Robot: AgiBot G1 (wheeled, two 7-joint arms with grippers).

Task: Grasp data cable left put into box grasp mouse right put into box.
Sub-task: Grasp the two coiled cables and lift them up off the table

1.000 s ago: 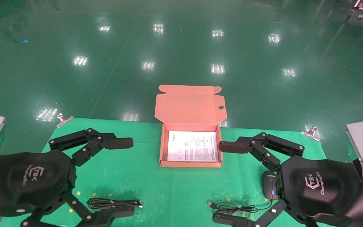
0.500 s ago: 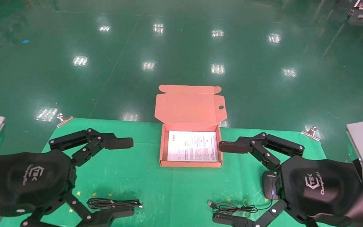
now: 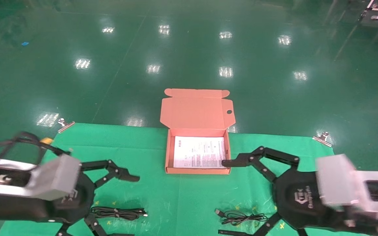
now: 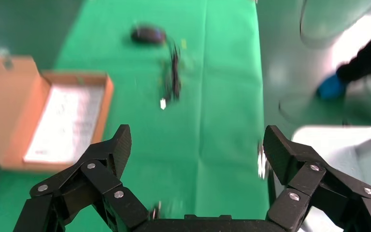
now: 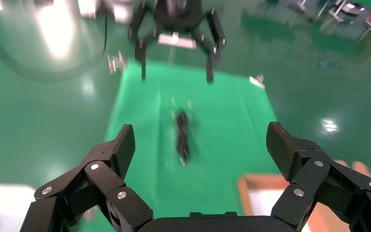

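Nothing packed yet. Near edge of the green mat [image 3: 162,196]: the data cable [image 3: 118,213] lies toward the left corner, left gripper [image 3: 110,203] spread wide over it, empty. Right gripper [image 3: 231,196] also spread, empty; only the mouse's cord [image 3: 241,217] shows, the mouse [image 4: 148,34] appearing in the left wrist view. Far edge, middle: the box [image 3: 167,154] open, just its white sheet inside. Both grasps and placements remain.
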